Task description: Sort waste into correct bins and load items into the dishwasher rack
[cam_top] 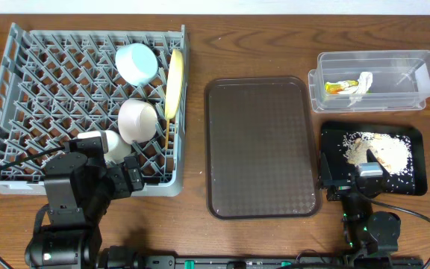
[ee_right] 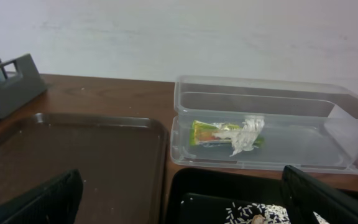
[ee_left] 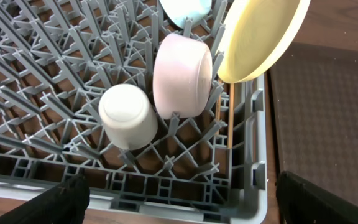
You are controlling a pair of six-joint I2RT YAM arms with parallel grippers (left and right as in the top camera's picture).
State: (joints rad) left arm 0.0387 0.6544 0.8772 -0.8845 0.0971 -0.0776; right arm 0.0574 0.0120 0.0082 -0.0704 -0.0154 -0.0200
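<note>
The grey dishwasher rack (cam_top: 28, 90) holds the light blue bowl (cam_top: 136, 63), the white bowl (cam_top: 137, 120), the small white cup (cam_top: 113, 145) and the yellow plate (cam_top: 174, 84) on edge. In the left wrist view the cup (ee_left: 127, 116), white bowl (ee_left: 182, 74), plate (ee_left: 260, 38) and chopsticks (ee_left: 230, 121) stand among the pegs. My left gripper (ee_left: 182, 202) is open and empty over the rack's front right corner. The clear tub (cam_top: 409, 93) holds the snack wrapper (cam_top: 338, 87) and white scrap (cam_top: 362, 84). The black tray (cam_top: 416, 161) holds rice (cam_top: 383, 153). My right gripper (ee_right: 179, 202) is open and empty at its near edge.
The brown textured serving tray (cam_top: 260, 146) lies bare between the rack and the bins. Both arm bases sit at the table's front edge. The tub stands behind the black tray at the far right.
</note>
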